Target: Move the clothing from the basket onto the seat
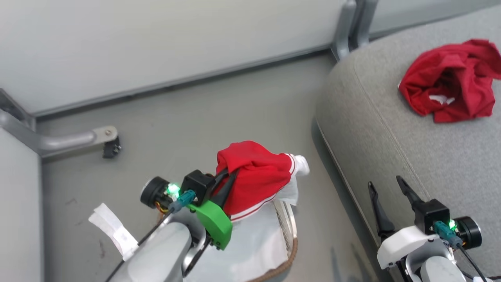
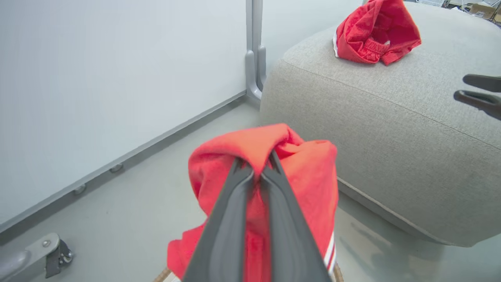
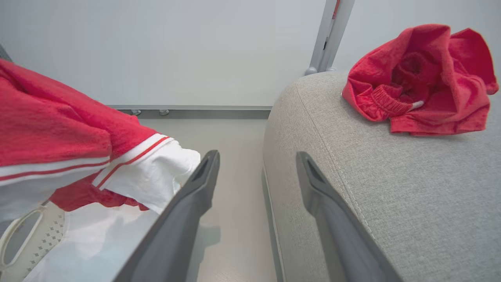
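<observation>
A red striped garment (image 1: pixel 258 176) is clamped in the left gripper (image 2: pixel 256 166), just above the basket (image 1: pixel 289 231). It should be carried past the edge of the seat (image 1: pixel 391 129), ahead and to that gripper's right, before release. The right gripper (image 1: pixel 384 182) is parted and empty.

Red garment (image 1: pixel 254 172) above basket (image 1: pixel 290 235), beside seat (image 1: pixel 391 137)

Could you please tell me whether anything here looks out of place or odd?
Only one thing: a crumpled white strip, taped to the left arm and sticking out from it. Otherwise the red garment hangs from the shut left gripper as expected.
</observation>
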`<state>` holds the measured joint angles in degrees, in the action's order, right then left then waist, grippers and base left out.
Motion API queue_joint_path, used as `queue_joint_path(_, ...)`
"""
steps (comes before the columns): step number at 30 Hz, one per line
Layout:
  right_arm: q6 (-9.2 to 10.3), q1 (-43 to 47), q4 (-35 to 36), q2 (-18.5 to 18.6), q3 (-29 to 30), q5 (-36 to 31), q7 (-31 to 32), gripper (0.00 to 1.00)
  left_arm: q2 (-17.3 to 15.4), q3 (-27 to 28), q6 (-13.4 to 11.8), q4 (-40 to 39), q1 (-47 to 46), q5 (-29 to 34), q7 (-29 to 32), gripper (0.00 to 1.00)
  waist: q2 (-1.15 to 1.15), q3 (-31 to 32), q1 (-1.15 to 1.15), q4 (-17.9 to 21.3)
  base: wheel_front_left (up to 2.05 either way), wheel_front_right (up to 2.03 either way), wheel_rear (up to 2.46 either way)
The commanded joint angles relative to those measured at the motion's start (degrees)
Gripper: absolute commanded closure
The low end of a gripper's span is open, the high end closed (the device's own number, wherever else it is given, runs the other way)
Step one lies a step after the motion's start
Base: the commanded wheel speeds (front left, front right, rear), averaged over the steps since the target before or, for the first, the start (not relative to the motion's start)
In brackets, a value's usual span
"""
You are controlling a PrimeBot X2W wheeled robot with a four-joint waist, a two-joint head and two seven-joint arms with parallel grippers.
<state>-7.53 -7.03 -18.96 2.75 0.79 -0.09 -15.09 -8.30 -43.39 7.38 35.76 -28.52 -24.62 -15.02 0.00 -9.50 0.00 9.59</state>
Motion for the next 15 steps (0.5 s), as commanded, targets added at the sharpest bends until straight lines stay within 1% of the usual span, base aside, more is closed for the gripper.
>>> queue_joint_path(1,0.08,1.18,-0.09,0.26,-0.11,-0.53,-0.12,0.00,-1.01,-0.73,0.19,-0.99,-1.98,-0.12,-0.22,1.00,0.00,9.34,0.00,-6.16,0.00,0.00,0.00)
queue_joint_path(8,0.08,0.98,-0.07,0.23,-1.70,-0.59,-0.12,0.00,-4.58,-5.39,0.17,-3.62,-9.42,-0.84,-0.22,1.00,0.00,11.22,0.00,-7.04,0.00,0.00,0.00)
queue_joint_path(15,0.08,-0.81,-0.31,0.25,-4.26,-0.20,-0.11,0.00,-5.50,-8.45,0.17,-4.54,-16.31,-2.67,-0.22,1.00,0.00,12.15,0.00,-7.32,0.00,0.00,0.00)
